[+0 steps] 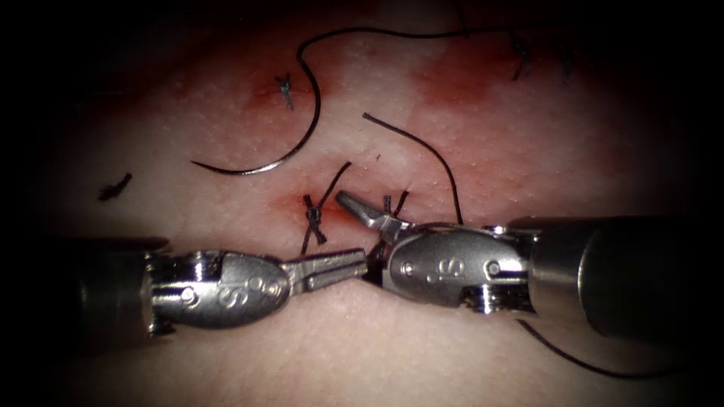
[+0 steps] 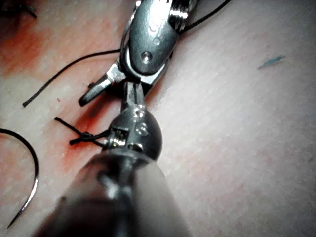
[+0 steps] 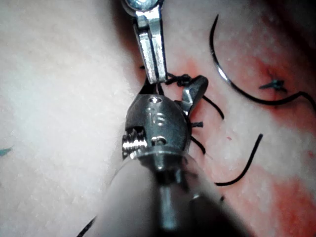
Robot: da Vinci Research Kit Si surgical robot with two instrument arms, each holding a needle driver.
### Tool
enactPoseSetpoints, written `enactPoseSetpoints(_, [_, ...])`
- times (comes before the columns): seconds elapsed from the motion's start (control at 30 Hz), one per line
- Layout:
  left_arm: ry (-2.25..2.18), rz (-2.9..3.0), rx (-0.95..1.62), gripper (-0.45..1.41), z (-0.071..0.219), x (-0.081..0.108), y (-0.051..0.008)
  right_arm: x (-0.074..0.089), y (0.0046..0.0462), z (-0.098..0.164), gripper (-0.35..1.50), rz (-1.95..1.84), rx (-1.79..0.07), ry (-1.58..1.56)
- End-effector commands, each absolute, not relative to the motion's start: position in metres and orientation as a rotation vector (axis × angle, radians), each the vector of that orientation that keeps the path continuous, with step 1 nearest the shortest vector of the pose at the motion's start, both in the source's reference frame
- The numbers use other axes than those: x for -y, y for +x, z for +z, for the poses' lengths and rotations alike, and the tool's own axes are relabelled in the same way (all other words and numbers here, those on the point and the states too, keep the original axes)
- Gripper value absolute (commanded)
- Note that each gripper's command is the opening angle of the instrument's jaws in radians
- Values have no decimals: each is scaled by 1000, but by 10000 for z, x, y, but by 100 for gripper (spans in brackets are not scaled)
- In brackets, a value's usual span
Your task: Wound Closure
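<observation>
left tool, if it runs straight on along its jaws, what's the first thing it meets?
Most likely the right tool: the left tool points at its wrist, almost touching in the endoscope view. Depth is unclear, so it may pass beside it. The needle lies free on the tissue, out of line.

I lose the thread [image 1: 581,360] under my right tool's shaft [image 1: 626,271], and the lower right darkness swallows its end.

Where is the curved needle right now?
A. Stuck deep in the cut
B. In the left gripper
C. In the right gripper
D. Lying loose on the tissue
D: the needle lies on the tissue, away from the left gripper and the right gripper.
</observation>
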State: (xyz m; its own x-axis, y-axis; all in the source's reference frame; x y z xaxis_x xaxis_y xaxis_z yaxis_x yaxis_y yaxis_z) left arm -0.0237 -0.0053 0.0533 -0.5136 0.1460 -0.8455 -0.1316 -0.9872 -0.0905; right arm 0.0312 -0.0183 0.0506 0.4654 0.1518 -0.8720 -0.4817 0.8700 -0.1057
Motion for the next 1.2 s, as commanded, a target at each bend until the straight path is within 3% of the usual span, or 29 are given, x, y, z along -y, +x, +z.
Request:
enactPoseSetpoints(0.03, [-1457,2602,24,-45,539,56,-242,186,323,512,141,396,-1020,-363])
enactPoseSetpoints(0.3, [-1457,2603,24,-45,539,57,-242,182,329,517,138,382,-1014,-377])
enactPoseSetpoints(0.37, [-1457,2603,24,-45,538,58,-242,182,328,518,130,381,-1014,-378])
enactPoseSetpoints(0.4, [-1457,2603,24,-45,538,58,-242,183,328,519,106,379,-1015,-378])
enactPoseSetpoints(0.43, [-1457,2603,23,-45,538,58,-242,185,327,519,68,383,-1011,-385])
enactPoseSetpoints(0.5, [-1454,2603,21,-45,537,59,-242,188,328,519,-35,393,-959,-385])
enactPoseSetpoints(0.77, [-1454,2604,23,-45,533,62,-240,189,325,517,-32,386,-972,-378])
enactPoseSetpoints(0.8, [-1456,2604,25,-45,532,63,-238,190,323,516,19,386,-978,-380])
enactPoseSetpoints(0.83, [-1459,2604,27,-45,531,63,-236,192,319,513,86,387,-992,-387])
enactPoseSetpoints(0.87, [-1462,2605,31,-45,530,64,-232,193,315,510,121,383,-1001,-394])
enactPoseSetpoints(0.9, [-1470,2605,39,-45,529,64,-228,194,311,506,130,382,-1007,-391])
enactPoseSetpoints(1.03, [-1441,2613,27,-45,519,57,-201,202,287,489,148,446,-1004,-363])
enactPoseSetpoints(1.2, [-1375,2603,-36,-45,505,43,-143,218,248,470,136,635,-983,-254])
